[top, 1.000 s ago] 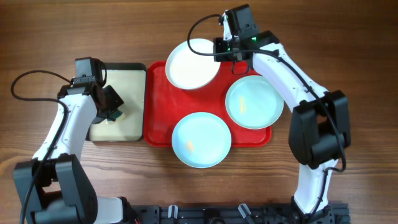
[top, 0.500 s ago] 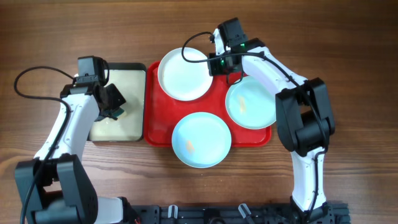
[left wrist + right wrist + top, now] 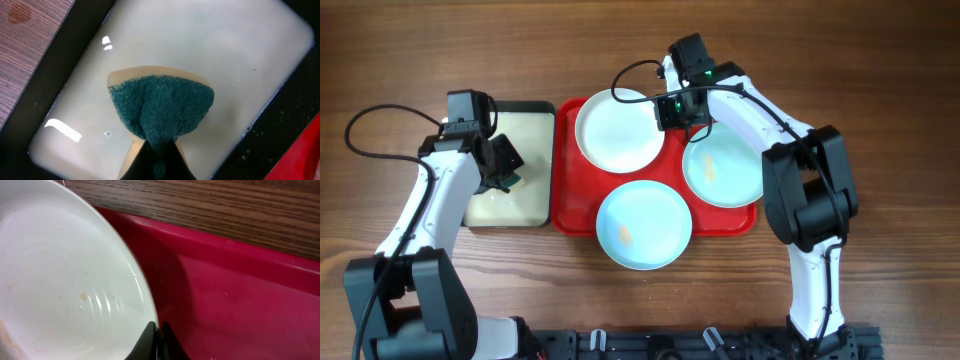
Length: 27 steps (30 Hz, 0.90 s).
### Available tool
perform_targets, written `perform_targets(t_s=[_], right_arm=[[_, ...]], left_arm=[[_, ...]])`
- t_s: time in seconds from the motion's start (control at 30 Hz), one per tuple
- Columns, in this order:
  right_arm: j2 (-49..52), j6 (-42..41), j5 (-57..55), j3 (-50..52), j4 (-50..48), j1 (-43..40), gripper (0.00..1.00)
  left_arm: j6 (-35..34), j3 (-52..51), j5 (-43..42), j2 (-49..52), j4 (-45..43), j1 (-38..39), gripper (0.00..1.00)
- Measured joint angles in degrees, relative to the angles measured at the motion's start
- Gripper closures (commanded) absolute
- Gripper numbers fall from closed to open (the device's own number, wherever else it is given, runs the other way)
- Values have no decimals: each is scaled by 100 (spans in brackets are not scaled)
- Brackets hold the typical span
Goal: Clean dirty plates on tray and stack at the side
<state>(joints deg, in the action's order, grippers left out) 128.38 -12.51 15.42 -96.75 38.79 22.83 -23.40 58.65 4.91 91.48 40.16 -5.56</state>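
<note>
The right tool (image 3: 662, 108) pinches the rim of the white plate (image 3: 618, 130), which lies at its 9 o'clock. The left tool (image 3: 159, 152) grips a sponge (image 3: 162, 102).

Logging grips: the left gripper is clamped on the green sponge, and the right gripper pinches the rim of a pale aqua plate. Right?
Not quite. The right gripper pinches the rim of the white plate, not an aqua one; the right wrist view shows it. The left gripper is indeed clamped on the green sponge.
</note>
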Motion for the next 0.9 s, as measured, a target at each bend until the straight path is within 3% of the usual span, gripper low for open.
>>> perform_targets(t_s=[0.13,0.2,0.27,0.43,0.53,0.63,0.67,0.73,0.77,0.9], right_arm=[[-7,24,-2,0,0,0,78],[-35,37,0,0,0,0,61],[-133,68,0,0,-2,0,51],[-688,48,0,0,151,0,43],[-1027,42,2,0,662,0,34],[-1250,127,2,-9,1211,0,32],[-1279,162,0,-9,1373,0,27],[-1311,223,2,-9,1674,0,5],[-1311,260,7,-9,1827,0,0],[-1311,297,149,-9,2280,0,1]], left_arm=[[2,0,2,0,0,0,96],[2,0,2,0,0,0,96],[2,0,2,0,0,0,96],[2,0,2,0,0,0,96],[4,0,2,0,2,0,96],[4,0,2,0,2,0,96],[4,0,0,0,-7,0,96],[4,0,2,0,-13,0,96],[7,0,2,0,-13,0,96],[20,0,2,0,-15,0,96]])
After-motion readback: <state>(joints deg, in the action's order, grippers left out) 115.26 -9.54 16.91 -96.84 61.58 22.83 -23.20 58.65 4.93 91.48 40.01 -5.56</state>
